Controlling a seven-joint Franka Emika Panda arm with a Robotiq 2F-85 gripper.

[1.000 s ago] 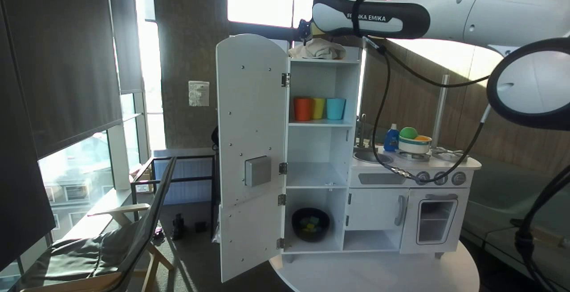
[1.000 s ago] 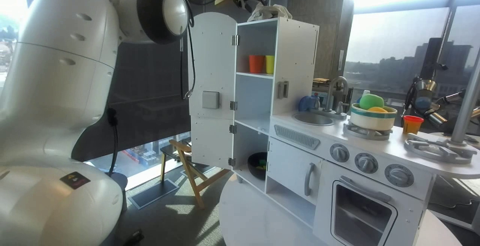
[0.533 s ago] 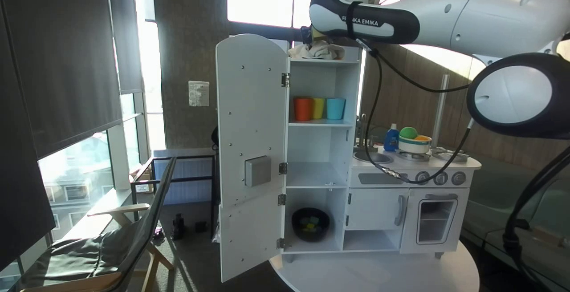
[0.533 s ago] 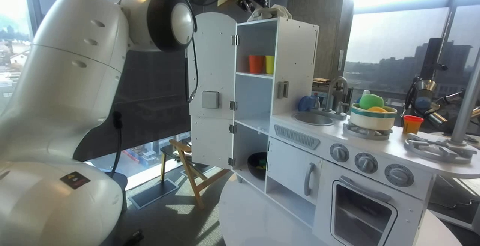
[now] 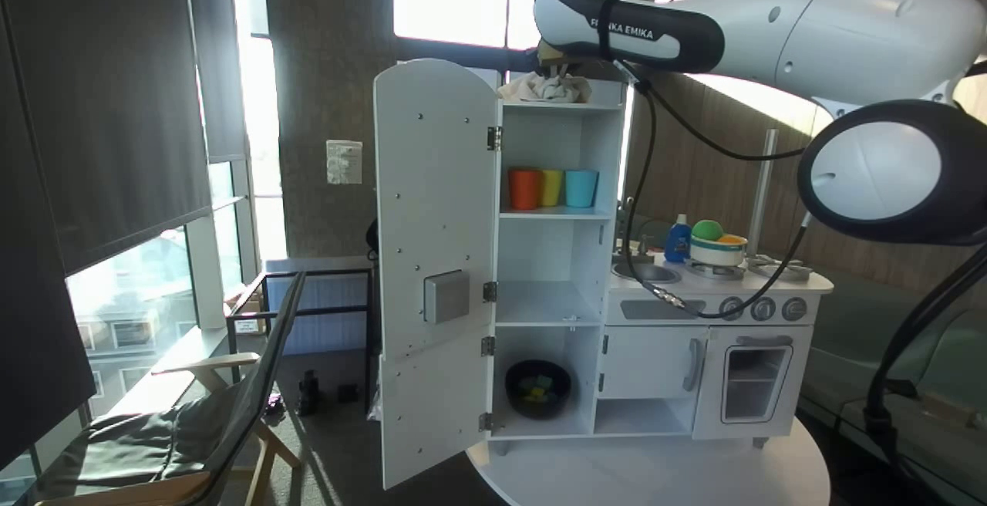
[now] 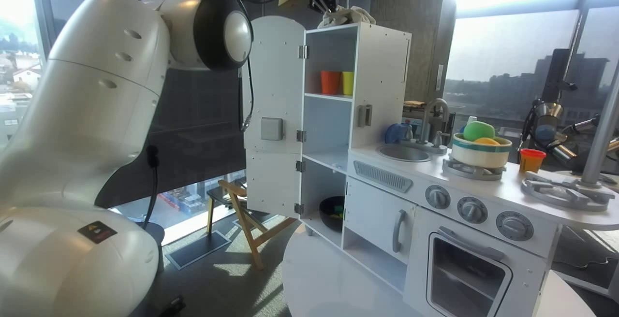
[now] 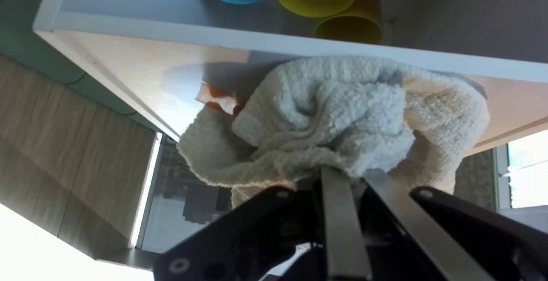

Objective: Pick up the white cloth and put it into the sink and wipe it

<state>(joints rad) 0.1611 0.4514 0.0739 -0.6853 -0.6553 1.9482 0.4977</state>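
Observation:
The white cloth (image 5: pixel 540 89) lies crumpled on top of the tall white cabinet (image 5: pixel 434 197), and it also shows in an exterior view as a cloth heap (image 6: pixel 355 16) at the top edge. My gripper (image 7: pixel 352 176) has come down onto its near part. In the wrist view the fingers are close together, their tips pressed into the folds with fabric pinched there. Part of the fingertips is hidden by the cloth (image 7: pixel 334 118). A grey round sink (image 6: pixel 404 152) is set in the lower counter, right of the cabinet, well below the gripper.
Orange (image 5: pixel 524 190), yellow and blue cups (image 5: pixel 581 189) stand on the upper shelf. The cabinet door is swung out. Beside the sink rise a faucet (image 6: pixel 437 107) and a pot (image 6: pixel 481 155) with toy food. A blue bottle (image 5: pixel 678 240) stands behind.
The gripper has moved down onto the cloth, and its fingers have come together on it. The cloth has bunched slightly under the fingertips. The arm's elbow has swung lower and forward.

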